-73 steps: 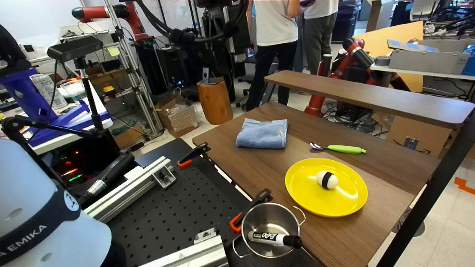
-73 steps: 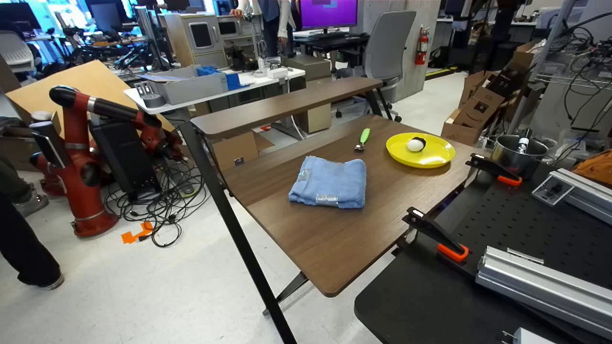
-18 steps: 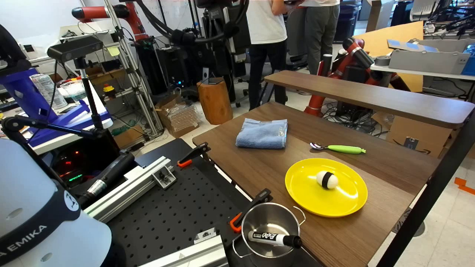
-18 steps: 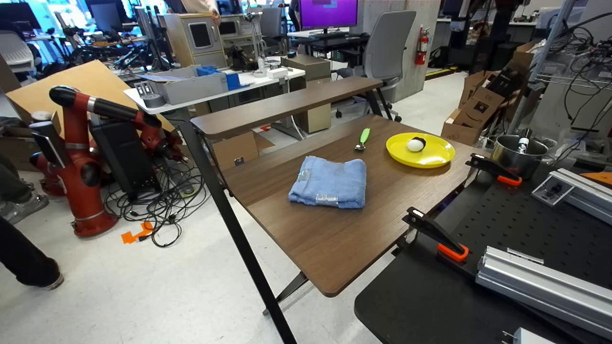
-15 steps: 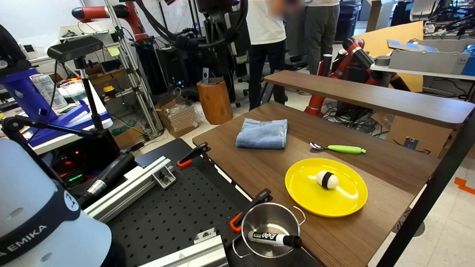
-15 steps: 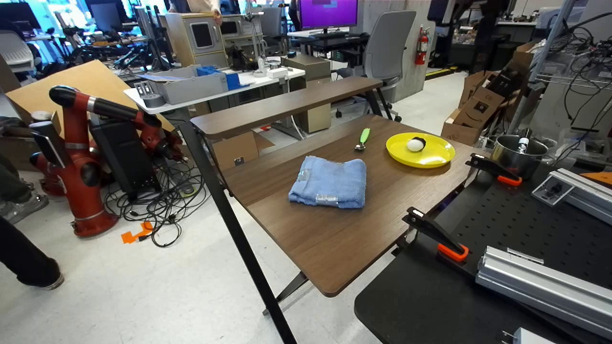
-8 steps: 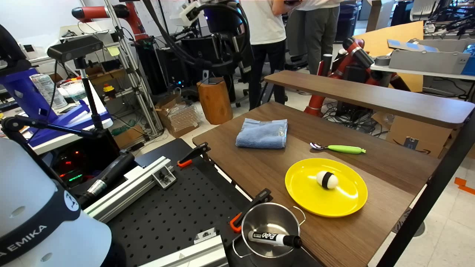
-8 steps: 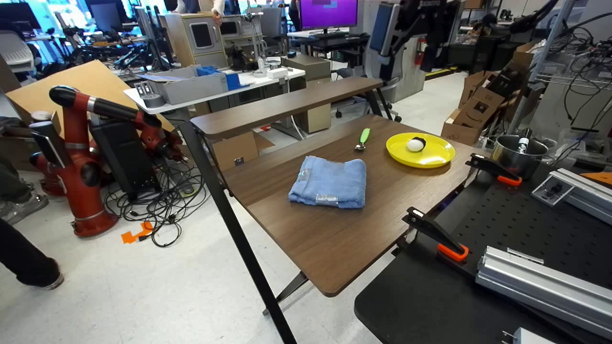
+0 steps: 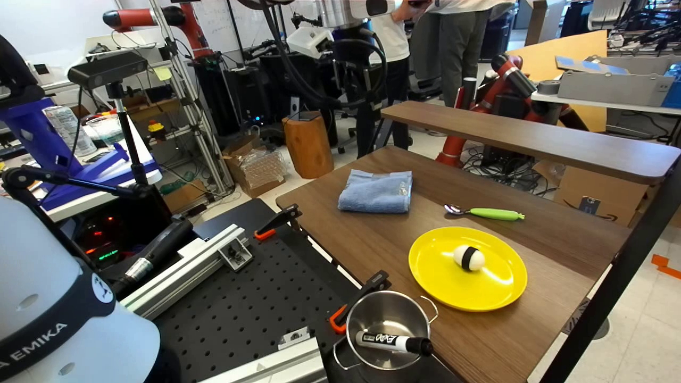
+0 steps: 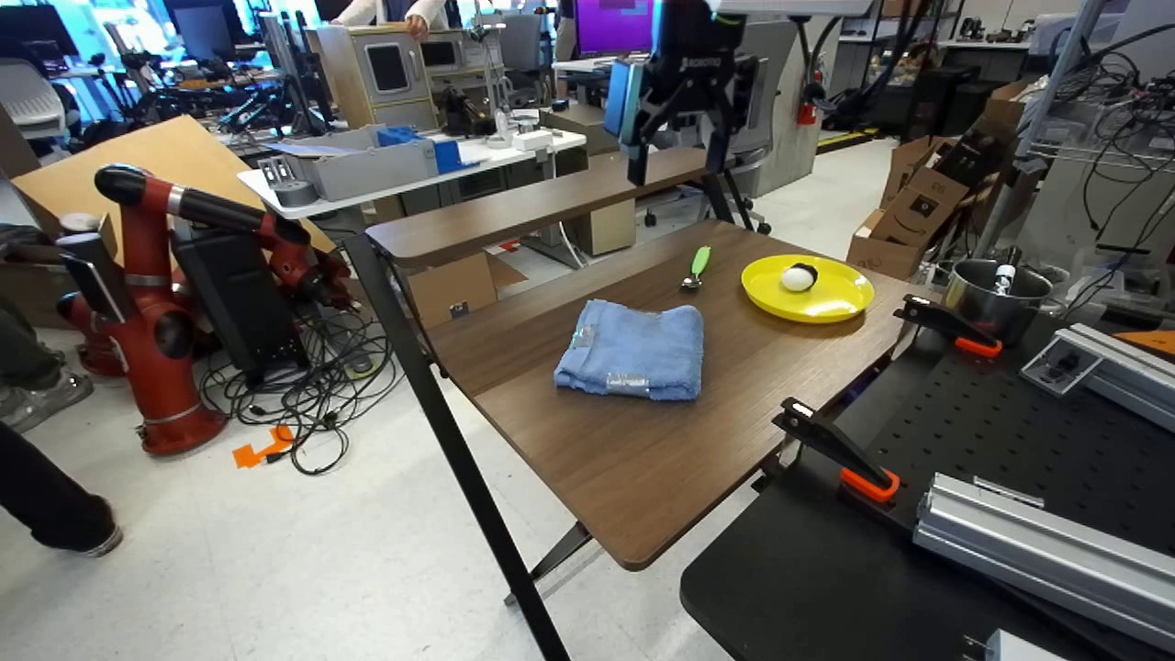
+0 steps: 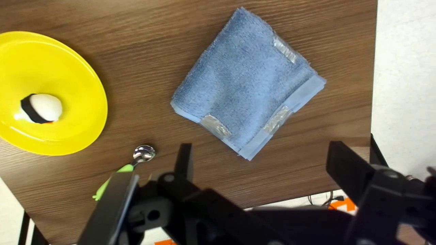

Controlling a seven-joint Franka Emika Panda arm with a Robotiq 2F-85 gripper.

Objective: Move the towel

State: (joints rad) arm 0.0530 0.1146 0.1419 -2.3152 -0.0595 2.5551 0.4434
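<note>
In an exterior view, a pale floor (image 10: 275, 560) was strewn with black cables (image 10: 321, 372) and marked with orange patches (image 10: 274, 445). A brown table (image 10: 633, 496) was carried on black legs (image 10: 459, 459) and overhung along one side by a raised shelf (image 10: 514, 207). Behind the shelf, a white desk (image 10: 500, 156) was topped by a grey bin (image 10: 363, 173); a purple screen (image 10: 610, 28) was partly hidden, and a grey chair (image 10: 778, 60) was placed before a concrete pillar (image 10: 794, 165). The far left was washed by bluish light (image 10: 92, 28). Cartons (image 10: 918, 216) were piled at the right. In an exterior view, a white wall (image 9: 58, 16) was seen behind metal posts (image 9: 186, 91), and an open box (image 9: 255, 167) was set beside a wooden stump (image 9: 308, 146).
</note>
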